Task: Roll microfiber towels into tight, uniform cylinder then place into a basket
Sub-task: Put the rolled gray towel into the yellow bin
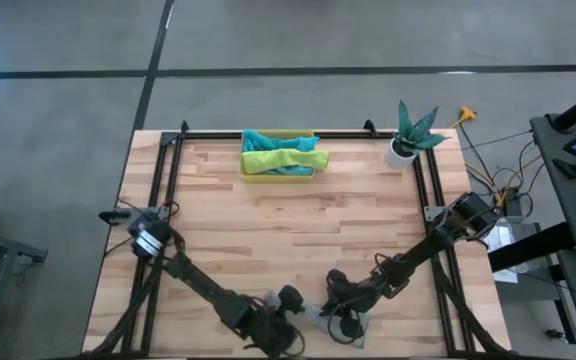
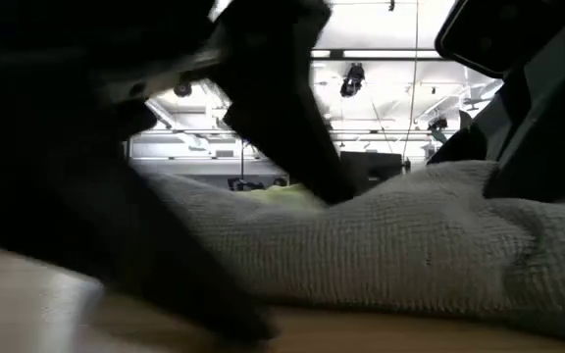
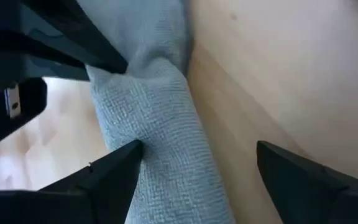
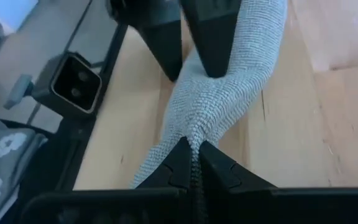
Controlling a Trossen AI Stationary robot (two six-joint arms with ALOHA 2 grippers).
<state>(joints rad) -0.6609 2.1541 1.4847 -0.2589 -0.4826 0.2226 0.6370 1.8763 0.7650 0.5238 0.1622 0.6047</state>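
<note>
At the near edge of the surface [image 1: 298, 225], both arms crowd over a grey towel [image 4: 219, 93], and the overhead view hides nearly all of it beneath their dark links. The low view is little better: one black gripper body fills its left half, and only a ridge of looped grey cloth shows past it. The right gripper [image 4: 194, 163] is clenched on the towel partway along, its fingertips pressed together with the cloth pinched between them. The left gripper [image 3: 197, 165] stands released, its fingers wide apart; the twisted cloth lies against one finger [image 3: 114, 171] and well clear of the other. Whether the towel is a proper roll or just a twisted rope is hard to say, though it looks more twisted than rolled.

Toward the far edge sits the yellow basket [image 1: 251, 175], holding a teal towel [image 1: 264, 139] and a lime green towel [image 1: 286, 159], loosely bunched and touching each other. A potted plant [image 1: 412, 134] in a white pot stands at the far right corner. The surface is pale butcher-block wood framed by black rails [image 1: 163, 190]. Around it lies grey concrete floor, with loose cables [image 1: 496, 180] to the right; the low view glimpses ceiling lights beyond.
</note>
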